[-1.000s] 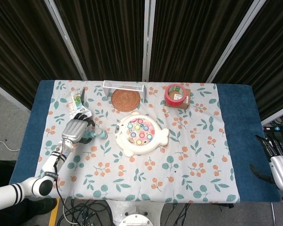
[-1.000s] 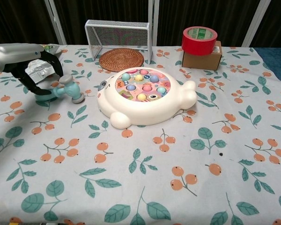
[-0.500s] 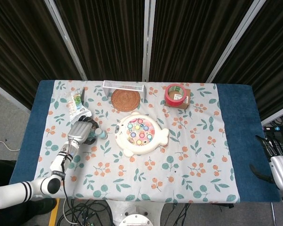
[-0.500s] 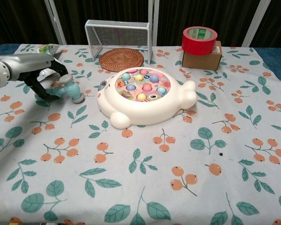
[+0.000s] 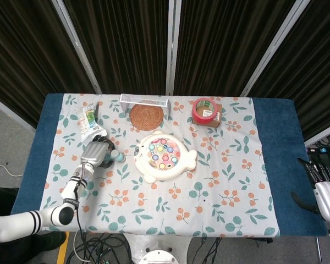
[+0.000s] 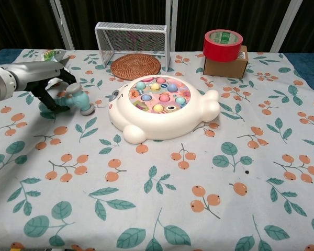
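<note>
Teal plastic, with a grey head at each end: the toy hammer lay on the cloth at about nine o'clock from the whack-a-mole toy, just beside it but apart. The left hand had come over the handle, dark fingers curled around it, so it seemed to grip the hammer; whether the hammer was lifted off the cloth cannot be told. The head end poked out toward the toy, probably so the hammer could be swung at the coloured pegs. In the head view the left hand covered most of the hammer. The right hand hung off the table at four o'clock, well apart from everything, fingers spread and holding nothing.

At twelve o'clock from the toy sat a woven coaster, with a wire basket on its side behind it. A red tape roll rested atop a cardboard box at one o'clock. A snack packet lay at the far left.

A cloth printed with leaves and orange berries covered the blue table; dark curtains closed off the back.
</note>
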`<state>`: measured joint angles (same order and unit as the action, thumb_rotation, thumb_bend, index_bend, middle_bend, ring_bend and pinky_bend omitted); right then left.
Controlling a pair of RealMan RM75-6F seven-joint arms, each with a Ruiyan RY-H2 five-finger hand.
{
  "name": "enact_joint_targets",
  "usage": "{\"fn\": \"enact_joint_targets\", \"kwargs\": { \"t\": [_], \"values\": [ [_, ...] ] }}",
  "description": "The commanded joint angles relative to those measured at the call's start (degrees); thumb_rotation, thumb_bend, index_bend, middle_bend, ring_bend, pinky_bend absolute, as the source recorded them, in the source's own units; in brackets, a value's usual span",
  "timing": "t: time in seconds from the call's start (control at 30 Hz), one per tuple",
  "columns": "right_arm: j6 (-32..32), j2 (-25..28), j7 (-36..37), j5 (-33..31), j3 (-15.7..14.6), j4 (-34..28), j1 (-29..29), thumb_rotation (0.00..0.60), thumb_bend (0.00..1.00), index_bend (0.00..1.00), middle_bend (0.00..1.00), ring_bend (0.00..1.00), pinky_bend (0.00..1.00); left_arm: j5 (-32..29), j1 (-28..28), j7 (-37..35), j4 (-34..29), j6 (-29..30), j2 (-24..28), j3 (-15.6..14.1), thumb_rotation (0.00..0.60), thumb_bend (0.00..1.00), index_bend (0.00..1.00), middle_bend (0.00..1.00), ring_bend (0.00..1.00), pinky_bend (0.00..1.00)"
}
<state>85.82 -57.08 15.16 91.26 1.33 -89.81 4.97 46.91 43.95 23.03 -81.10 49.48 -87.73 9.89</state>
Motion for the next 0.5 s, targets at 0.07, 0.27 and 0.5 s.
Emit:
{"fn": "enact_joint_targets", "kwargs": {
  "t": [0.07,0.27,0.5],
  "values": [
    [-0.19,0.05,-0.10,-0.07,0.01,-0.11,0.06,0.600,0.19,0.07,0.15,0.00,0.00,-0.24,0.33,-0.01,0.02,0.03,-0.12,0.04,0.600,0.32,0.41,0.26,0.11,0.08],
    [-0.32,0.21,-0.25,-0.22,0.07,-0.30,0.10,0.600,0.19,0.07,0.15,0.00,0.00,-1.35,0.81,0.05,0.87,-0.20,-0.54,0.04,0.600,0.34,0.45,0.27,0.11,0.08],
    [-0.49,0.30,-0.56,-0.21,0.07,-0.58,0.16,0.600,0.19,0.07,0.15,0.00,0.00,-1.83,0.99,-0.30,1.05,-0.44,-0.69,-0.33,0.600,0.38,0.48,0.28,0.12,0.09]
  ]
}}
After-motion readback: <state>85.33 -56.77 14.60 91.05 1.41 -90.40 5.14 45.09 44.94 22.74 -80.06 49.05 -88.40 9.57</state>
